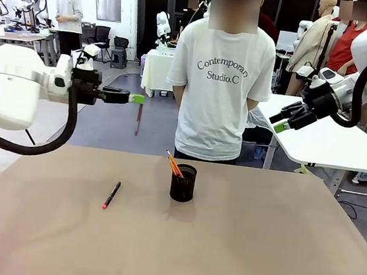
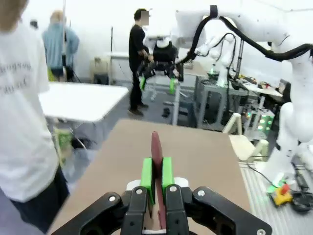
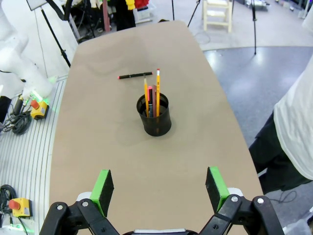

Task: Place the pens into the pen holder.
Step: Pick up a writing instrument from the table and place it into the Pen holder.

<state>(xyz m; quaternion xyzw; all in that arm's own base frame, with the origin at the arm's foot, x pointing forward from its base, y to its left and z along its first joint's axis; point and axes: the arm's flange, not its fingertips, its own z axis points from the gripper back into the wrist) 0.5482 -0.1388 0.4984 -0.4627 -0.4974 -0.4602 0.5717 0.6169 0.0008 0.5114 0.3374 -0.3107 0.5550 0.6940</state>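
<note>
1. Front view: your left gripper [image 1: 137, 98] is clenched on the reddish-brown pen [image 1: 138, 120], which hangs down from it in the air at the left. Your right gripper [image 1: 279, 124] is raised at the right, jaws apart, holding nothing. The pen holder [image 1: 183, 184] stands upright mid-table [image 1: 278, 241] with orange pens [image 1: 174, 164] in it. The black pen [image 1: 111, 195] lies to its left, apart from it.
2. Left wrist view: you see the green pads [image 2: 146, 174] pinching the reddish-brown pen between them.
3. Right wrist view: your right gripper is spread wide above the table, and the black pen lies just beyond the pen holder.
</note>
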